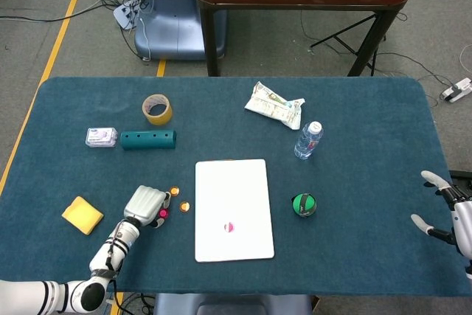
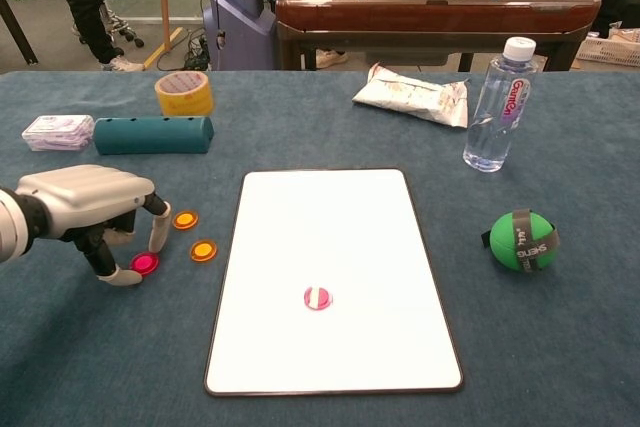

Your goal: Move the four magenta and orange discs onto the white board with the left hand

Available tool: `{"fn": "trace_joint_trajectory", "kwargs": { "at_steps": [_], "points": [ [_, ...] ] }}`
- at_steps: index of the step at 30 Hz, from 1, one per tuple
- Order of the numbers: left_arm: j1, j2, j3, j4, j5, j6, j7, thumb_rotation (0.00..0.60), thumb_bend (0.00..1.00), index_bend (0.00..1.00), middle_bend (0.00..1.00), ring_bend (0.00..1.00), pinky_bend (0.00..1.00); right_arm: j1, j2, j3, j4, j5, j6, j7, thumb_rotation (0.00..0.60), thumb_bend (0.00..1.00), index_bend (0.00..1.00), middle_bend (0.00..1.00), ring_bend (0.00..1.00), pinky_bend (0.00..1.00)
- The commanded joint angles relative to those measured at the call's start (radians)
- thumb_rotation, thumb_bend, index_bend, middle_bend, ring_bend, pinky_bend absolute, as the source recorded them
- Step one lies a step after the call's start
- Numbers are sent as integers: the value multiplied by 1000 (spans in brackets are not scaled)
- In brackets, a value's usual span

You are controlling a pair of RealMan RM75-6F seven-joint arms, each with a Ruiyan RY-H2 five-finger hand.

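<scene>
— Where do things stand?

— One disc (image 2: 317,297) lies on the board (image 2: 340,217). Two orange discs (image 2: 185,219) and a magenta disc (image 2: 145,263) remain on the surface, just left of it. My left hand (image 2: 95,209) arches over the magenta one, fingers (image 2: 159,230) curled down around it; whether they grip it, I cannot tell.

— The risk?

— A flat disc on cloth may slip the pinch, or my fingers may nudge the nearer orange one aside. My right hand (image 1: 450,208) hovers spread, holding nothing.
</scene>
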Motion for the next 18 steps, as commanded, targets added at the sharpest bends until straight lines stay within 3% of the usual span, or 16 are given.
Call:
{"fn": "trace_joint_trajectory", "kwargs": {
  "at_steps": [1,6,18],
  "points": [
    [-1,0,0,-2,-1,0,0,600,259,614,1000,1000,1000,0,0,0,0,1,0,0,600,73,219,356,399,482],
    [-3,3,-3,-11,-1,1,-4,600,317,626,1000,1000,1000,0,0,0,0,0,1,1,600,73,219,356,399,482],
    [-18,35,-29,-99,46,30,-5,600,330,638,1000,1000,1000,-4,2,-1,2,-4,10,7,600,73,219,356,399,482]
  ]
}}
